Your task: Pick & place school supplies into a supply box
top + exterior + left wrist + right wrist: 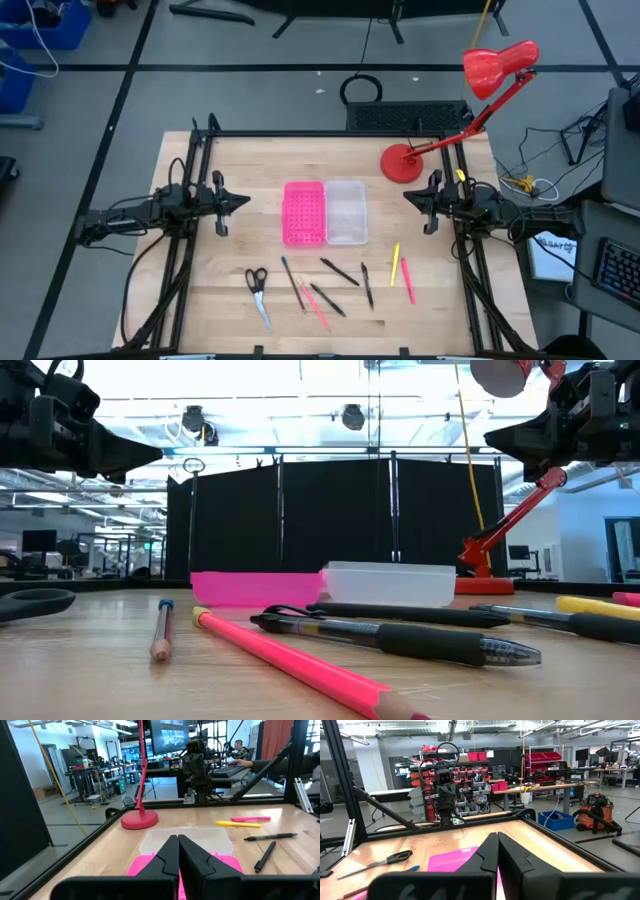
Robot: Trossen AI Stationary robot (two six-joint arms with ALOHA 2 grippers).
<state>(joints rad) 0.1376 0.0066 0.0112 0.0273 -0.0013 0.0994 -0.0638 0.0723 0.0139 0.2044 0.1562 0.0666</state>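
**Supplies loose on table, both pincers empty and pressed together**

High view: left pincer hovers at the table's left side, right pincer at the right side, both well apart from the supplies. Clear box sits mid-table, touching the pink tray. Nearer the front edge lie the scissors, blue pencil, pink pencil, black pens, yellow pen and a pink pen. Nothing is in the box yet. Red lamp stands at the back right.

Low view: pens and pencils lie flat on the wood. Judged light, stiff, thin and round, so likely to roll or slip; pinch each across the barrel near its middle. The black pen has a rubbery grip section, probably less slippery.

Left wrist view: fingers closed tip to tip, holding nothing, clear box ahead.

Right wrist view: fingers likewise closed. Scissors lie flat; the blades are thin and slick, so the pivot looks the better hold.
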